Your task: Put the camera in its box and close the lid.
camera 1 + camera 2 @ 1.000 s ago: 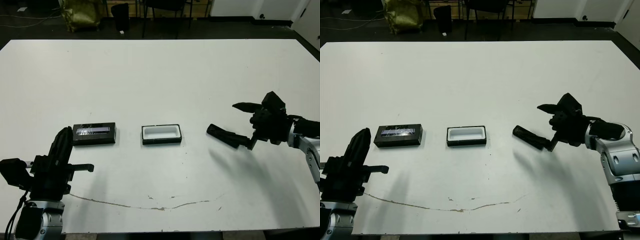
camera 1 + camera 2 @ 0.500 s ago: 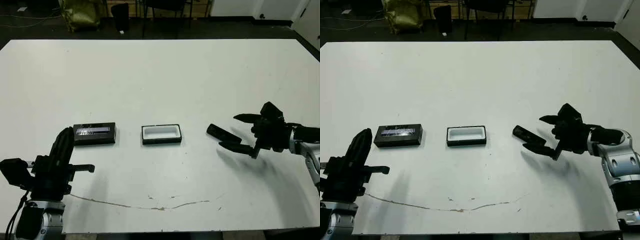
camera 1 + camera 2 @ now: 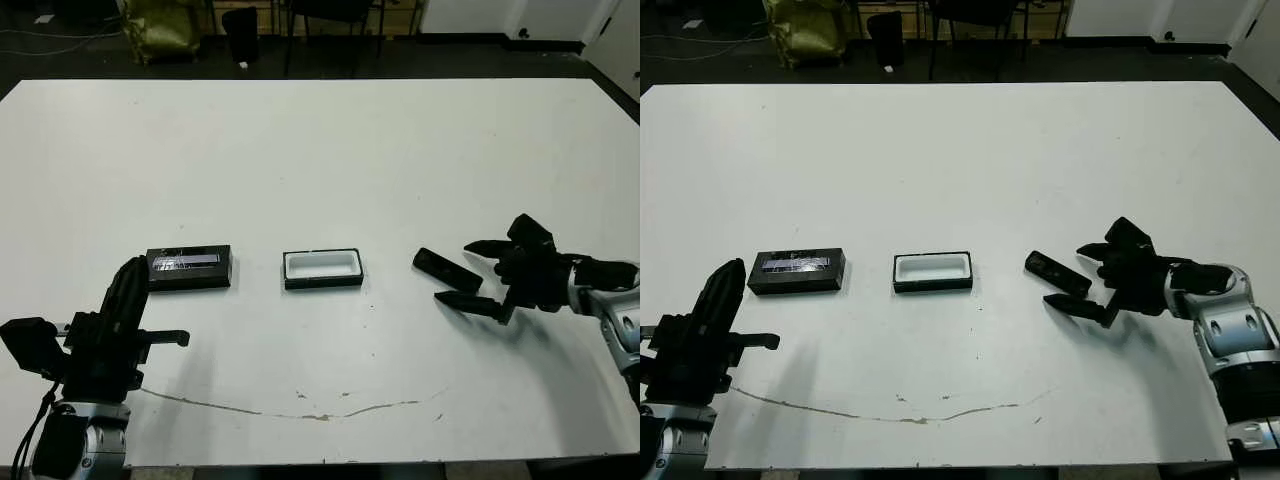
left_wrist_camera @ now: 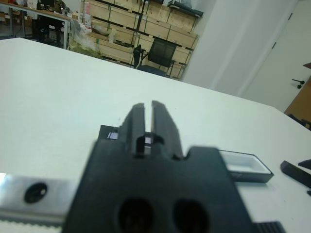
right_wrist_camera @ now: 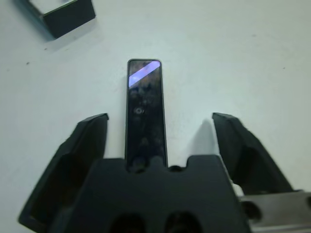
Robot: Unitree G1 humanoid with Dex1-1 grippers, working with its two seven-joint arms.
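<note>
The camera [image 3: 446, 267] lies flat on the bench [image 3: 320, 150], right of centre, just right of the open box [image 3: 322, 268]. The right gripper [image 3: 478, 273] straddles it, jaws wide, nothing held. It looks slim, rigid, glossy, probably slippery: best pinched across its long sides near the middle. The lid [image 3: 189, 267] waits at left; the left gripper [image 4: 148, 116] has its jaws nearly closed, empty.
</note>
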